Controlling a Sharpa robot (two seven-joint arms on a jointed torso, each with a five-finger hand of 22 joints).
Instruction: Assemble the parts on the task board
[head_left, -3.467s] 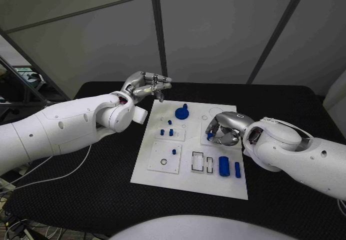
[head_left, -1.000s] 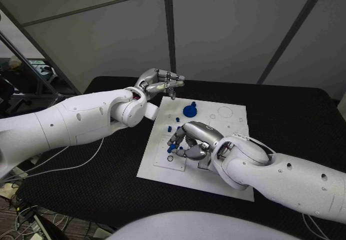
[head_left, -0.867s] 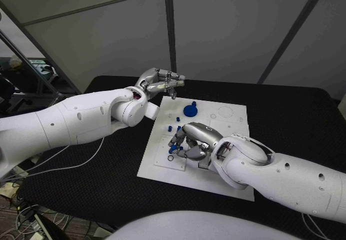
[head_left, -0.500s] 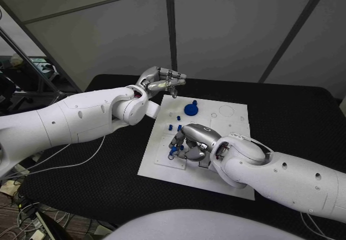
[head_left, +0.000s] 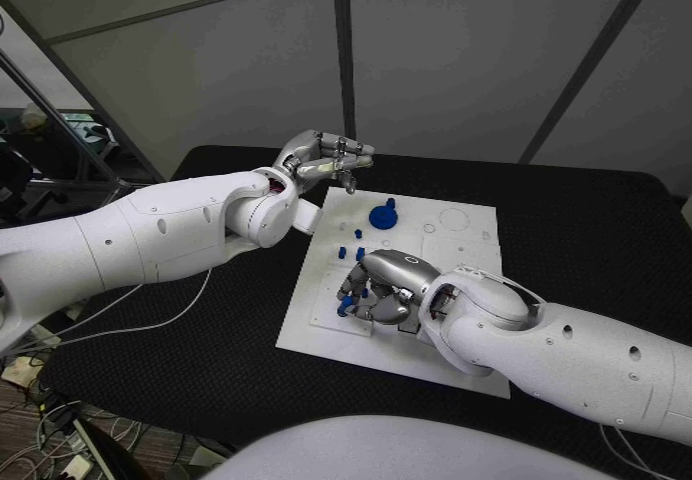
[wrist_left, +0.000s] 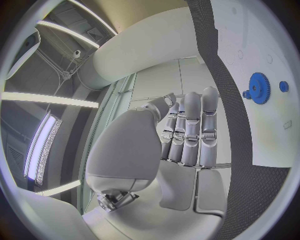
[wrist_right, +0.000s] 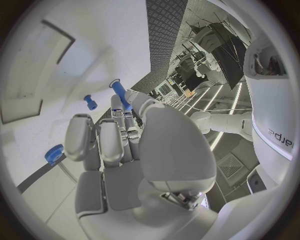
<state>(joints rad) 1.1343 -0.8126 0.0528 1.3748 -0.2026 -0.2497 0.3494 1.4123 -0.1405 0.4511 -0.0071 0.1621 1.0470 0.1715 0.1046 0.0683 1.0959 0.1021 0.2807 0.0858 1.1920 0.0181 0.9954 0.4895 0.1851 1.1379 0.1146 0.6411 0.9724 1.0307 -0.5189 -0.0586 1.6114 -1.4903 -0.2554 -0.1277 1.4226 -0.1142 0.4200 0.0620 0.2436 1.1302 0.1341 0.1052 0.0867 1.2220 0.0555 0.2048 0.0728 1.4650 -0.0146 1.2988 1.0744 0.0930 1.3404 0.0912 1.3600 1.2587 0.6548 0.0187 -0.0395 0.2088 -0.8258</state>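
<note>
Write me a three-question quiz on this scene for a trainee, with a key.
1. True or false: the right robot hand holds a blue peg between its fingers.
2. Where does the blue gear lie? A: on the far part of the task board. B: on the bare table. C: in a box.
3. Fill in: the task board lies on a ___ table.
Key: 1 true; 2 A; 3 black.
</note>
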